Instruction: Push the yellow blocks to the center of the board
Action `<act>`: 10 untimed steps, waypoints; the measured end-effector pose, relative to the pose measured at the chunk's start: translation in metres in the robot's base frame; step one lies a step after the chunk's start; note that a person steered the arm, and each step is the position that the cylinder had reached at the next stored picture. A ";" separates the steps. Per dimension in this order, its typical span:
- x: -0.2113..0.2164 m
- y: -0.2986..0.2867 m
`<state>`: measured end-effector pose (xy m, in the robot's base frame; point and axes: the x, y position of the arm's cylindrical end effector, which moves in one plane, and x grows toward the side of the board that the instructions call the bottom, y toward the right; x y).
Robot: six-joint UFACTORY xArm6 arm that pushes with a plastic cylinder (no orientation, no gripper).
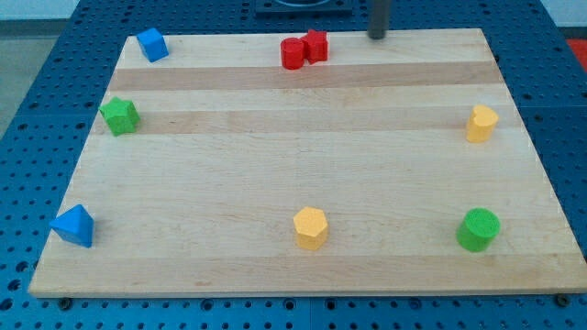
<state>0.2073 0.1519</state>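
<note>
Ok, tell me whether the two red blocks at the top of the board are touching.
Touching. The camera view shows the red cylinder pressed against the other red block, with no board visible between them. My tip stands apart, to the view's right.

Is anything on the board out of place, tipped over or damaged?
Nothing stands out. All blocks sit on the wooden board intact. The two red blocks touch at the view's top; my tip is just to their right.

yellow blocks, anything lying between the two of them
Nothing: in the camera view only bare board lies between the right yellow block and the bottom yellow block.
</note>
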 end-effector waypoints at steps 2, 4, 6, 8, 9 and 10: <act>0.130 0.081; 0.168 0.076; 0.169 0.068; 0.196 0.127; 0.210 0.085; 0.203 0.003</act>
<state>0.4102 0.1551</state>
